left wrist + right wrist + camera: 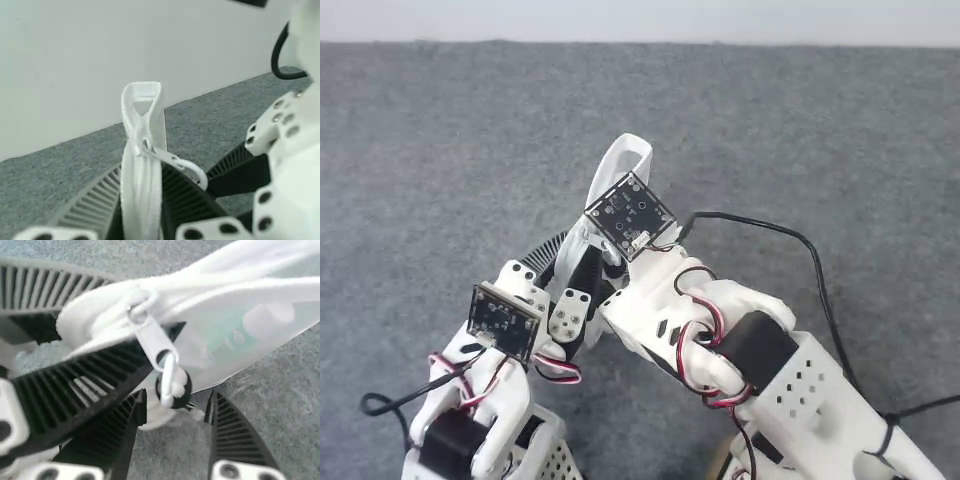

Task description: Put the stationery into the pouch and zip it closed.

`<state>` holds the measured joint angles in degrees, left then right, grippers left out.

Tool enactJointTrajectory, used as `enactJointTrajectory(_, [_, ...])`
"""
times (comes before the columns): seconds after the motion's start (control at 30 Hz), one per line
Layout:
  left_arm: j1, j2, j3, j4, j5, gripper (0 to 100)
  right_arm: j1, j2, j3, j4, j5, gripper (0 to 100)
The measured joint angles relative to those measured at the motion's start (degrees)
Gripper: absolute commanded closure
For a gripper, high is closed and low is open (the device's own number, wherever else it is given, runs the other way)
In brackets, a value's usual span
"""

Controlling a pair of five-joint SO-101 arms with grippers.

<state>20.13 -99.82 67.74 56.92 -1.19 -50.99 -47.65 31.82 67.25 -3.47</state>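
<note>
Inside left end effector (141, 175), pouch (145, 115)

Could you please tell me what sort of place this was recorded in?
Probably a robotics test bench: a grey felt-like mat serves as the work surface, a plain white wall stands behind it, and the arms carry loose wires.

My left gripper (142, 212), either side of the pouch (145, 130): fingers (90, 205) black ribbed plastic, matt; shell white plastic, smooth, slight sheen. Pouch edge = white woven cloth tape, matt; body smooth semi-clear plastic film, bit glossy. Zip pull (152, 340) on the pouch: smooth, glossy, white, prob. coated metal. Under the pouch, table cover (440, 150): grey felt-like cloth, rough, matt.
</note>
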Motion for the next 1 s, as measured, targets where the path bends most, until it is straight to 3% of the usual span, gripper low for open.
enactJointTrajectory(0.17, [0.0, 0.0, 0.0, 0.0, 0.09, 99, 2.9, 0.09, 0.09, -3.16, 0.0, 99.1])
enactJointTrajectory(0.53, [-0.09, -0.35, -0.09, 0.0, 0.0, 99, 3.43, -6.86, 0.53, -4.66, 0.0, 99.3])
enactJointTrajectory(0.87, [0.0, 0.09, 0.0, 0.0, -11.87, 99, 3.43, -11.43, 1.93, -3.25, 2.99, 99.3])
enactJointTrajectory(1.0, [-3.08, 0.44, 0.0, 0.0, -18.99, 99, 3.08, -12.13, 3.34, -3.25, 2.99, 99.3])
